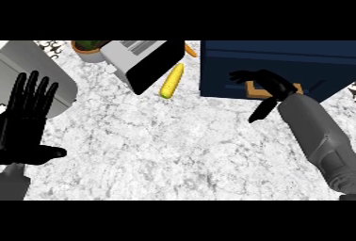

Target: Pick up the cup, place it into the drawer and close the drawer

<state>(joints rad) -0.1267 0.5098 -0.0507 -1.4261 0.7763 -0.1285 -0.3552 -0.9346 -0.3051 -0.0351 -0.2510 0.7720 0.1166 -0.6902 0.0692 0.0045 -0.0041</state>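
Right robot hand: 2 o'clock, fingers curled over the tan drawer handle, which is partly hidden.
Drawer: navy, 1 o'clock; handle at its near edge.
Left robot hand: 9 o'clock, spread, resting.
Surface: bare from centre to 6 o'clock.
Corn: 12 o'clock, near the drawer's left edge.

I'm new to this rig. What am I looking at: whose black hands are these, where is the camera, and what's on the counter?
The camera sits in a humanoid robot's head and looks steeply down at a marbled counter. The two grey forearms coming in from below end in the robot's own black hands. The left hand rests open at the left edge, fingers up, holding nothing. The right hand is over a dark blue drawer and covers part of its tan handle. I cannot tell whether it is gripped. Further back lie a corn cob, a carrot and a grey appliance.
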